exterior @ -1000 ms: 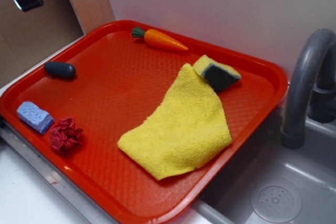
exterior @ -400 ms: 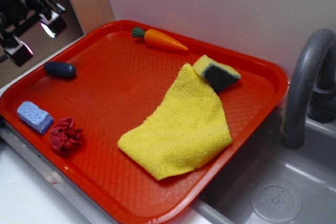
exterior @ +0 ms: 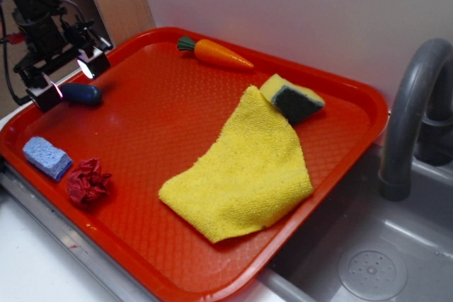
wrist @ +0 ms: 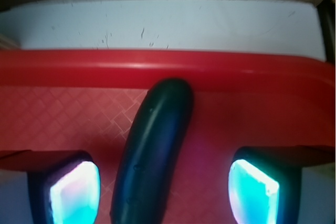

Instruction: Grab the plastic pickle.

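- Setting: toy kitchen counter, pale wall behind, wood panel at the far left corner. Red textured tray point(exterior: 177, 132) covers most of the counter; grey sink basin point(exterior: 368, 259) with a drain disc sits at the near right.
- Nearest on the tray: crumpled red wad point(exterior: 88, 182) and blue sponge block point(exterior: 47, 157), side by side near the front-left rim, close but apart as far as the exterior view shows.
- Mid tray: yellow cloth point(exterior: 244, 171) spread flat, its far corner touching or slightly overlapping the yellow-and-green scrub sponge point(exterior: 291, 98).
- Right, beyond the tray edge: grey faucet point(exterior: 414, 104) arching over the basin.
- Left side of the tray: plastic pickle point(exterior: 83, 94) lying flat, close to the left rim. In the wrist view, pickle point(wrist: 152, 150) runs between the two fingers, far end almost at the raised rim point(wrist: 168, 66).
- Gripper point(exterior: 65, 80) hangs right over the pickle's left end. Fingers spread wide, one either side of the pickle, with clear gaps to both glowing pads point(wrist: 74, 192); no contact visible.
- Far edge: orange toy carrot point(exterior: 216, 54) with green top, lying along the back rim, well apart from the pickle.
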Robot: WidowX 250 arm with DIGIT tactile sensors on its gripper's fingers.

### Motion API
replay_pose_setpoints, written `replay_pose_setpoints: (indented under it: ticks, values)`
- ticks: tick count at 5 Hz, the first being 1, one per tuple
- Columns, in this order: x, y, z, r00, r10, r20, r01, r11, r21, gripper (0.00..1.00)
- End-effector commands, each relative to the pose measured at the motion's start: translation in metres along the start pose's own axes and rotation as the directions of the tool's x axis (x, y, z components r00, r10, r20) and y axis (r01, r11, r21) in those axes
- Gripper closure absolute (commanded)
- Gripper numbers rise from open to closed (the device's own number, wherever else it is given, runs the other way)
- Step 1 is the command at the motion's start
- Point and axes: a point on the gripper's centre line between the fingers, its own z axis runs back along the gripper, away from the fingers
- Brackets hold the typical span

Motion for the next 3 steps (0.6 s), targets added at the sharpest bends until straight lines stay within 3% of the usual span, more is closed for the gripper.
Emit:
replay_pose_setpoints:
  ticks: [1, 2, 3]
  values:
    - [-0.009, -0.025, -0.017, 1.0, 0.004, 0.002, -0.004, 0.999, -0.045, 0.04]
    - [-0.014, -0.022, -0.017, 0.999, -0.019, 0.037, 0.021, 0.999, -0.039, 1.0]
    - [-0.018, -0.015, -0.013, 0.997, -0.064, 0.044, 0.065, 0.998, -0.024, 1.0]
